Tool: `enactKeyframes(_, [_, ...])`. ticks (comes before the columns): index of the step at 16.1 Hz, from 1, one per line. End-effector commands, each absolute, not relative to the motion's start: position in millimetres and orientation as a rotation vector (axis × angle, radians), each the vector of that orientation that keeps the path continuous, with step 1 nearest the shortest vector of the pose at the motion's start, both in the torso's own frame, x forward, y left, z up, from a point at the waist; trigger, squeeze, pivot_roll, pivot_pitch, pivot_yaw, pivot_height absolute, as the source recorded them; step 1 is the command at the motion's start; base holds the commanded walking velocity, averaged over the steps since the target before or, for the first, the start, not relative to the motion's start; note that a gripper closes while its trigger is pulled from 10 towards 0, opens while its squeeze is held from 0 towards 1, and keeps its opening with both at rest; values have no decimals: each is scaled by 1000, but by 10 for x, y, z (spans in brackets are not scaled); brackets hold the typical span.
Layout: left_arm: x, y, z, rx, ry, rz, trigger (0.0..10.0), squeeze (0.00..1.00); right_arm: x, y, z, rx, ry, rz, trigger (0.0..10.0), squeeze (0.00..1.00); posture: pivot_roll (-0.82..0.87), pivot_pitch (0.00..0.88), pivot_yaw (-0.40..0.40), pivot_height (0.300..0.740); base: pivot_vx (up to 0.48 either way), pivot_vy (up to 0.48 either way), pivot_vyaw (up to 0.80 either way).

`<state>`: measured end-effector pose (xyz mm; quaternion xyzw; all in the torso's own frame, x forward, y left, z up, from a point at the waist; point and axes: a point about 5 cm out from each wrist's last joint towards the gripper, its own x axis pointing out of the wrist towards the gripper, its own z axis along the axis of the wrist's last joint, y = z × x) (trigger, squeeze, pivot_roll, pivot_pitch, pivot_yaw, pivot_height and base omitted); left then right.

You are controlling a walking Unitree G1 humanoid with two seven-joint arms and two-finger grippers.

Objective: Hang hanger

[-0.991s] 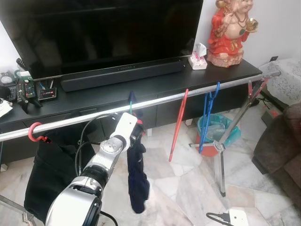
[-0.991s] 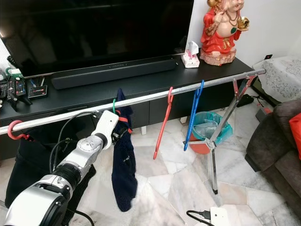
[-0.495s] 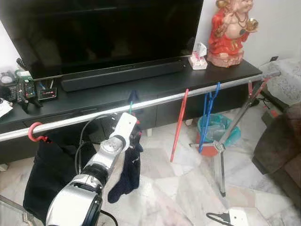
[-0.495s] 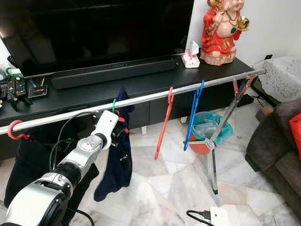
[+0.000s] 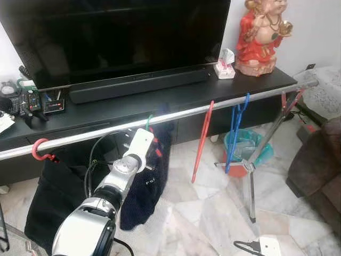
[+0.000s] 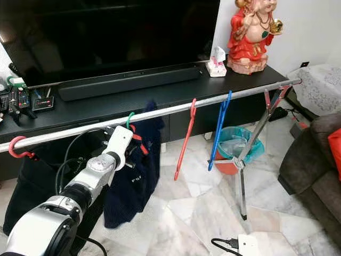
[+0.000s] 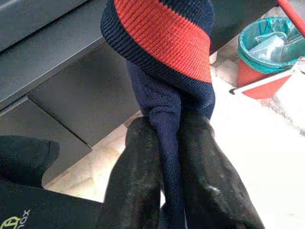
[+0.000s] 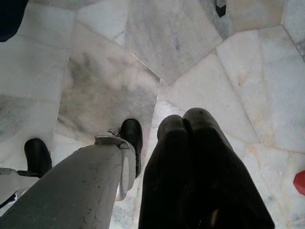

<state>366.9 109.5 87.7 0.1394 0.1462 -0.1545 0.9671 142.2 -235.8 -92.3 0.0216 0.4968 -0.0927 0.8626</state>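
Note:
A green hanger hook [image 5: 148, 119] sits at the silver rail [image 5: 224, 103], carrying a navy garment [image 5: 145, 186] with a red stripe [image 7: 167, 36]. My left gripper [image 7: 166, 126] is just below the rail, shut on a fold of that navy garment, its white wrist [image 5: 140, 144] against the cloth. Further right on the rail hang a bare red hanger [image 5: 202, 143] and a blue hanger [image 5: 235, 132]. The right gripper [image 8: 183, 119] hangs low over the marble floor with its fingers [image 8: 167, 143] pressed together on nothing.
A red hook [image 5: 37, 151] at the rail's left end holds a black garment [image 5: 50, 200]. Behind the rail stands a black TV console [image 5: 176, 96] with TV, soundbar and a red statue [image 5: 261, 34]. A teal-lined bin [image 5: 244, 149], the rack's legs [image 5: 249, 181], a sofa [image 5: 319, 170] and a power strip [image 5: 269, 246] are at right.
The navy garment, hanging narrow and straight a second ago, has swung left and spread wider below my left gripper. The gripper has stayed close under the rail.

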Motion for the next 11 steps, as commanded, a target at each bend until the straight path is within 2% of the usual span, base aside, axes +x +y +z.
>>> enactKeyframes(1, [3670,1088,881,288,291,-325,0,0,1412,-2371,-924,58,1047,-206,10000,0,33,0,-26,740,0,0,0])
enactKeyframes(8, [3662,1126,906,244,241,-310,0,0,1435,-2354,-920,66,1038,-211,10000,0,33,0,-20,740,0,0,0])
enactKeyframes(11, [3649,1142,977,194,154,-310,0,0,1435,-2350,-920,72,1032,-219,10000,0,30,0,-13,740,0,0,0])
